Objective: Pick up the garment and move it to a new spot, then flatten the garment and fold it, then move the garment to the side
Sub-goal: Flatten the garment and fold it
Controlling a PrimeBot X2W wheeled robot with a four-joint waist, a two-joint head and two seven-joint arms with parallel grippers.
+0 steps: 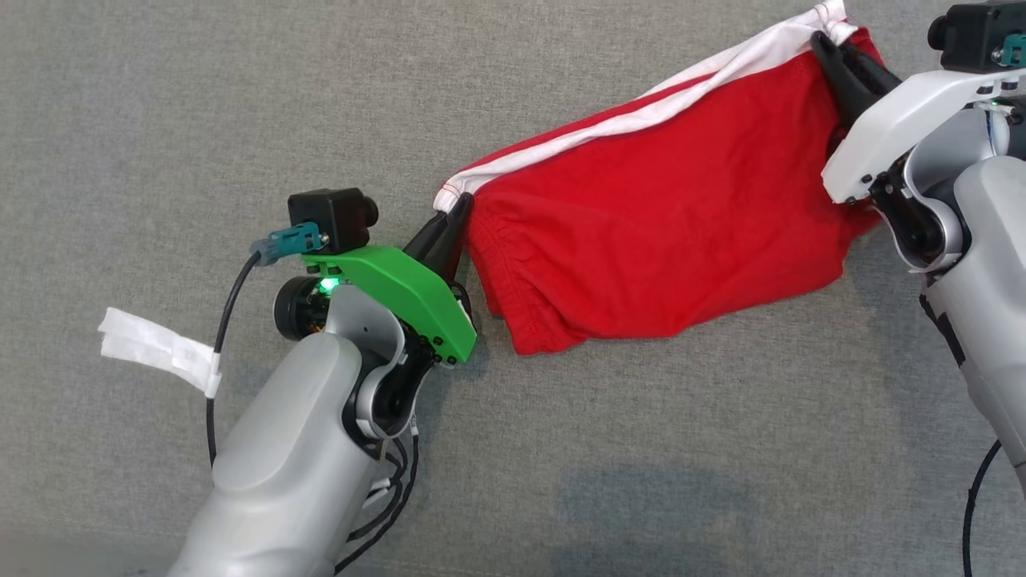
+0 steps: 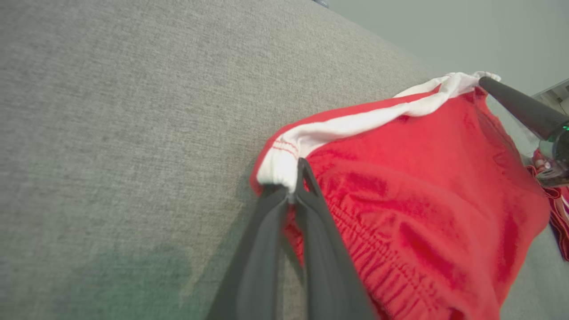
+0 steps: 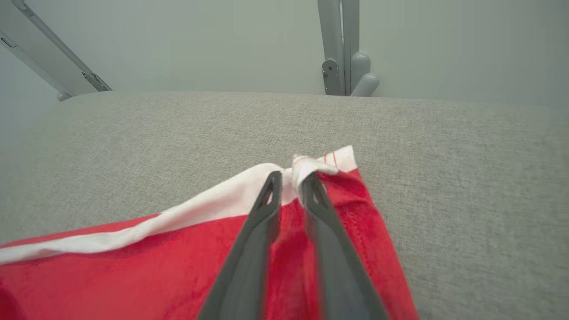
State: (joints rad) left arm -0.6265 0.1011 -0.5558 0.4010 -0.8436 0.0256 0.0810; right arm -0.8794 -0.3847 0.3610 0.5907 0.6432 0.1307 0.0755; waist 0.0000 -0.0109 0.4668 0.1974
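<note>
- Red garment (image 1: 657, 240) stretches from centre towards 2 o'clock over the grey worktop (image 1: 240, 96).
- Left hand (image 1: 461, 207) is clamped on the white band's 9 o'clock corner.
- Right hand (image 1: 830, 44) pinches the band's 2 o'clock corner.

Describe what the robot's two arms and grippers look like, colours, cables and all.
The left forearm and right forearm are pale grey shells. The left gripper has two long dark fingers, a green bracket, a black camera with a teal plug, and a black cable with a white tape tag. The right gripper has the same fingers and camera, but a white bracket.
</note>
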